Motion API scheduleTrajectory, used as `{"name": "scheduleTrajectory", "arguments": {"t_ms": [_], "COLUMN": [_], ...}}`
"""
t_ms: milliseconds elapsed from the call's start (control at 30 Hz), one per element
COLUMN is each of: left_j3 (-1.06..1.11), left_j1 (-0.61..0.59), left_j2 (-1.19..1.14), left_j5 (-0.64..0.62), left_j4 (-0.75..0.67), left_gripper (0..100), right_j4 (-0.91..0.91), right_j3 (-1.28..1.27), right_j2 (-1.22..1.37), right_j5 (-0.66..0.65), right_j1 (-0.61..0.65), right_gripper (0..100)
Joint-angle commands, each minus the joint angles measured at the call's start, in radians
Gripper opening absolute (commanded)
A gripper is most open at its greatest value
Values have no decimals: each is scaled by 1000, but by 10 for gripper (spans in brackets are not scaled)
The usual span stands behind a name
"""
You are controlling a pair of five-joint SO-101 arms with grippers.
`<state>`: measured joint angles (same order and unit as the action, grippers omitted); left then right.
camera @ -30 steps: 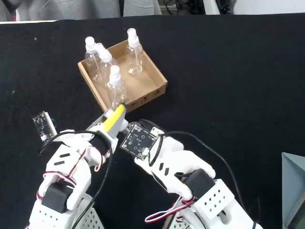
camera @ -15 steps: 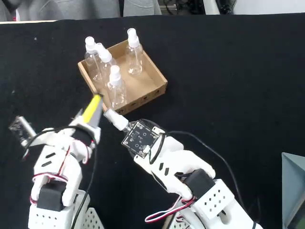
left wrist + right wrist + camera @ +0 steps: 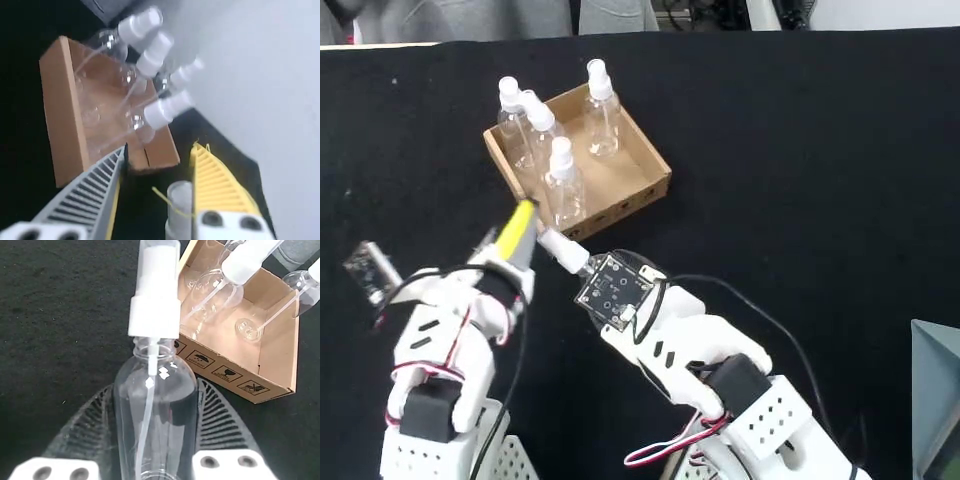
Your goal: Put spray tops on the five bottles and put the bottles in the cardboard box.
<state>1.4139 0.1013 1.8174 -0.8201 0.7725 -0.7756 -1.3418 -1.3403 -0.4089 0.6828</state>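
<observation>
Change: over the last second the left gripper (image 3: 160, 157), with one yellow finger and one grey finger, has drawn back from the neck of the fifth bottle and swung away to the left. In the last half second it has hardly moved.
Meaning for the task: we judge that the last spray top is now on its bottle, so only placing this bottle in the box is left.
Left gripper: fingers apart, with nothing held between them. It hangs just beside the white top, short of the box.
Right gripper (image 3: 154, 400): clamped on the body of the fifth bottle (image 3: 152, 425), a small clear plastic bottle that points toward the box.
Spray top (image 3: 154, 300): a white plastic pump head on the neck of the held bottle, with its thin tube running down inside. We cannot tell whether it is pressed fully home.
Place of the held bottle: over the black table (image 3: 800, 150), with its top close to the near wall of the box and still outside it.
Cardboard box (image 3: 625, 207): brown, shallow, open at the top.
Bottles counted: five. The four bottles (image 3: 565, 185) in the box stand there; one is in the right gripper.
Spray tops counted: five, one on each bottle.
Boxes counted: one.
Arms counted: two.
</observation>
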Motion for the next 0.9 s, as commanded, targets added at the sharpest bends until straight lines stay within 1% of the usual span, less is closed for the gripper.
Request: {"name": "scheduleTrajectory", "arguments": {"t_ms": [0, 433, 567, 733, 867], "left_j3": [7, 1, -42, -42, -51], "left_j1": [64, 70, 71, 157, 182], "left_j2": [6, 6, 6, 6, 6], "left_j5": [31, 31, 31, 31, 31], "left_j4": [-6, -15, -8, -8, -8], "left_gripper": [184, 184, 184, 184, 184], "right_j4": [31, 32, 37, 69, 69], "right_j3": [16, 16, 15, -4, -2], "right_j2": [-28, -28, -28, -28, -28], "right_j5": [9, 9, 9, 11, 11], "right_j1": [-14, -15, -15, -15, -15], "right_gripper": [92, 92, 92, 92, 92]}}
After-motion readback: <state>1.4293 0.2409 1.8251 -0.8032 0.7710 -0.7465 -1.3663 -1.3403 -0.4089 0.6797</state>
